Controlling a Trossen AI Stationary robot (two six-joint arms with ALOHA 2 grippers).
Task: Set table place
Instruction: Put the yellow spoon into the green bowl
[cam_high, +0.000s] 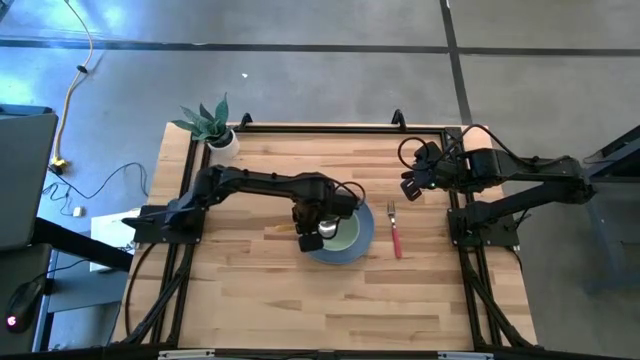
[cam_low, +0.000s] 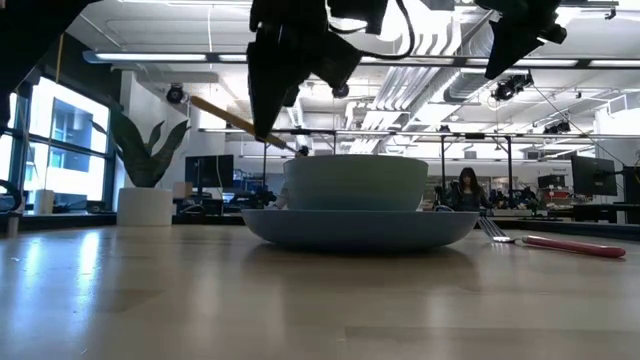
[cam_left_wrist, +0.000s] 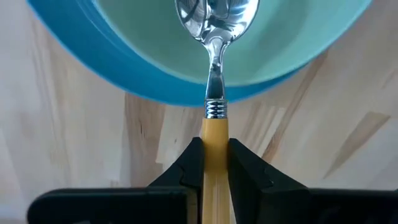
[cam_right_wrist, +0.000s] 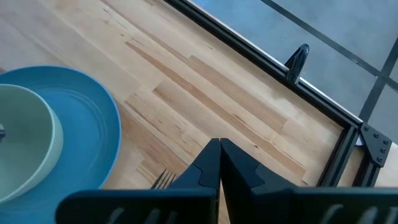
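I read the setting as mostly laid on the light-wood plank table (cam_high: 260, 290) filling mid-frame: pale bowl (cam_high: 343, 232) on round blue plate (cam_high: 365, 240), pink-handled fork (cam_high: 395, 232) beside it, left gripper (cam_left_wrist: 215, 163) clamped on the wooden-handled metal spoon (cam_left_wrist: 215, 93) not yet placed, right gripper (cam_right_wrist: 219, 163) shut, empty

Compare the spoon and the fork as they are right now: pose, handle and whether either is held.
The spoon is gripped by the left gripper and hangs above the bowl; the fork lies flat on the table, right of the plate, untouched. The spoon's handle is yellowish wood; the fork's is pinkish red. Both have shiny metal heads.
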